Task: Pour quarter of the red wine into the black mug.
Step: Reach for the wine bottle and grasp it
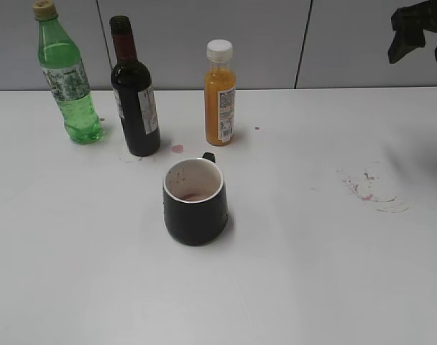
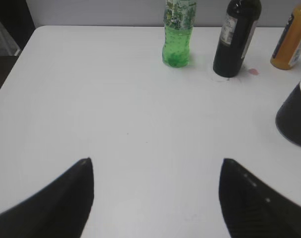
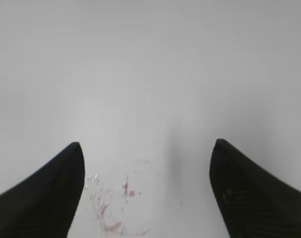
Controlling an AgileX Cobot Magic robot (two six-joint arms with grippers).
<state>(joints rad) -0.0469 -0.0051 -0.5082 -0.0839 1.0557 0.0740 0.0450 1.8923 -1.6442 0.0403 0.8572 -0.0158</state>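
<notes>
The red wine bottle [image 1: 134, 97], dark glass with a red neck foil and white label, stands upright at the back left of the white table; it also shows in the left wrist view [image 2: 234, 39]. The black mug [image 1: 195, 201] stands in front of it, near the table's middle, handle to the back, with a little reddish liquid at the bottom. Its edge shows in the left wrist view [image 2: 295, 116]. My left gripper [image 2: 155, 161] is open and empty over bare table, left of the bottles. My right gripper [image 3: 146, 145] is open and empty, raised at the upper right in the exterior view [image 1: 420, 32].
A green plastic bottle [image 1: 65, 75] stands left of the wine. A small orange juice bottle [image 1: 220, 93] with a white cap stands to its right. Red wine stains [image 1: 369, 188] mark the table at the right, and a small spot [image 1: 177, 149] lies by the wine bottle.
</notes>
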